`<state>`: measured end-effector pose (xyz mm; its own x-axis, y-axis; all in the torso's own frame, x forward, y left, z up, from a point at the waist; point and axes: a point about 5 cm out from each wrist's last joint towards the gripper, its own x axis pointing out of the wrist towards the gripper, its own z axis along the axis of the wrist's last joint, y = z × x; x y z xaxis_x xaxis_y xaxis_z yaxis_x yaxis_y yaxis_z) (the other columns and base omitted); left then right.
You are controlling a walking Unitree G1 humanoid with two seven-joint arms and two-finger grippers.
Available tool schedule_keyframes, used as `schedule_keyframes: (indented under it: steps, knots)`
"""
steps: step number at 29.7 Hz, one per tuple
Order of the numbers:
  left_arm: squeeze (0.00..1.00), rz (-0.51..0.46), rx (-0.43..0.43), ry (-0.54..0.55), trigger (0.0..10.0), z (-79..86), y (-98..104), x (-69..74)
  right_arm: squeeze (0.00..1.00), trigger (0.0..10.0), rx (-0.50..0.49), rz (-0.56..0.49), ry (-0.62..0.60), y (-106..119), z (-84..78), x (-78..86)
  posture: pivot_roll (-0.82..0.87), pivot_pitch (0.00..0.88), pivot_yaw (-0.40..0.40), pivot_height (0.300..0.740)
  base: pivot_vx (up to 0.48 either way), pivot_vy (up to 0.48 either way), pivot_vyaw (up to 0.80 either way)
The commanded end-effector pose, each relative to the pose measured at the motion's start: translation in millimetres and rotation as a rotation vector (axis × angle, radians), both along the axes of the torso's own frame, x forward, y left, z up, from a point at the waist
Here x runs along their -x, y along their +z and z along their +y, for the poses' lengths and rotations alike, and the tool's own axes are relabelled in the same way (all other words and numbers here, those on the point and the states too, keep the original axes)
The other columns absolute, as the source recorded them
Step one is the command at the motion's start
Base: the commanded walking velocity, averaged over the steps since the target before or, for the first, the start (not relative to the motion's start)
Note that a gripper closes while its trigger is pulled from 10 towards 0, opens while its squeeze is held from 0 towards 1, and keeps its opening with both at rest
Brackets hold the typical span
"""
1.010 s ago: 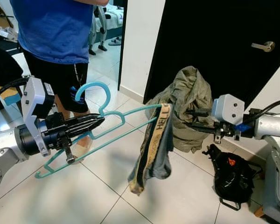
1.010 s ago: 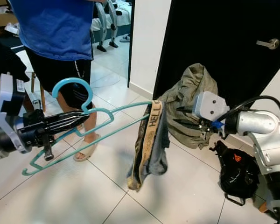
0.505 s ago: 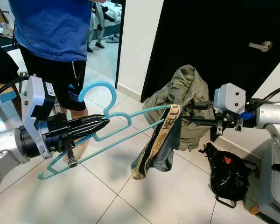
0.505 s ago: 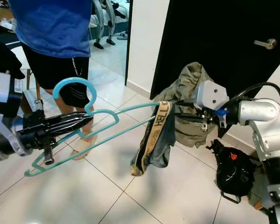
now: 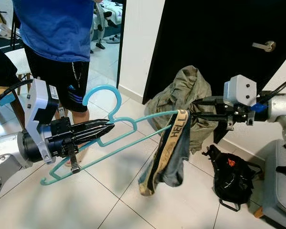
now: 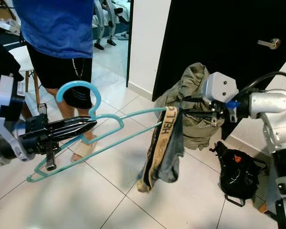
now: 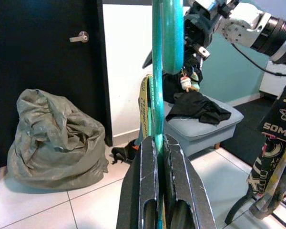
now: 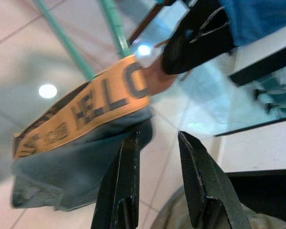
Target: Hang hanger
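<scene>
At centre-left of the head view: the teal hanger [image 5: 115, 138] is being held upright in the air, its hook up toward the upper left, its far tip reaching to mid-frame.
Left hand [image 5: 103, 129]: it is clenching the hanger just below the hook; the wrist view is showing both fingers [image 7: 148, 181] pinched on the teal bar.
Garment [image 5: 169, 152]: a grey piece with a yellow "HELLO" waistband is draping over the hanger's far end and dangling toward the tiled floor [image 5: 109, 195].
Right hand [image 5: 196, 109]: it is hovering at centre-right, fingers parted and holding nothing, tips just beside the waistband.
Step in hand: carrying the loaded hanger; hanging is not yet done.
Next move, as a judgement: no rail is showing, so a hanging place needs finding; the garment is sitting near the tip and could slide off if the hanger tilts.
Surroundings: a person [image 5: 57, 33] is standing at upper left; an olive sack [image 5: 186, 90] is resting against the black door [image 5: 219, 28].
</scene>
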<state>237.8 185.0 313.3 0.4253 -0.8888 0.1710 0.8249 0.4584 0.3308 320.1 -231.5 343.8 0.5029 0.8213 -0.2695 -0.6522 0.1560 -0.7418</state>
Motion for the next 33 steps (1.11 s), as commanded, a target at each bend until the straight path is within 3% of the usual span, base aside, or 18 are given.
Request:
schedule_keyframes:
  steps: [1,9,23,33]
  knots:
    - [0.00,0.009,-0.027,-0.031,10.0,-3.2,-1.3,3.7,0.00,10.0,0.020,0.018,0.019,2.2,-3.0,5.2,-0.12,0.212,-0.142,0.740,0.000,0.000,0.00]
    - [0.00,0.014,-0.032,-0.035,10.0,-2.7,-1.2,3.6,0.00,10.0,0.046,0.079,0.069,-0.9,0.6,9.4,-0.12,0.216,-0.140,0.740,0.000,0.000,0.00]
    - [0.00,0.020,-0.036,-0.045,10.0,-4.1,-1.3,3.7,0.00,10.0,0.021,0.000,0.101,9.0,18.9,-1.4,-0.11,0.218,-0.142,0.740,0.000,0.000,0.00]
    - [0.00,0.019,-0.036,-0.040,10.0,-3.1,-1.4,4.3,0.00,10.0,0.049,0.040,0.128,6.7,21.7,0.4,-0.11,0.220,-0.145,0.740,0.000,0.000,0.00]
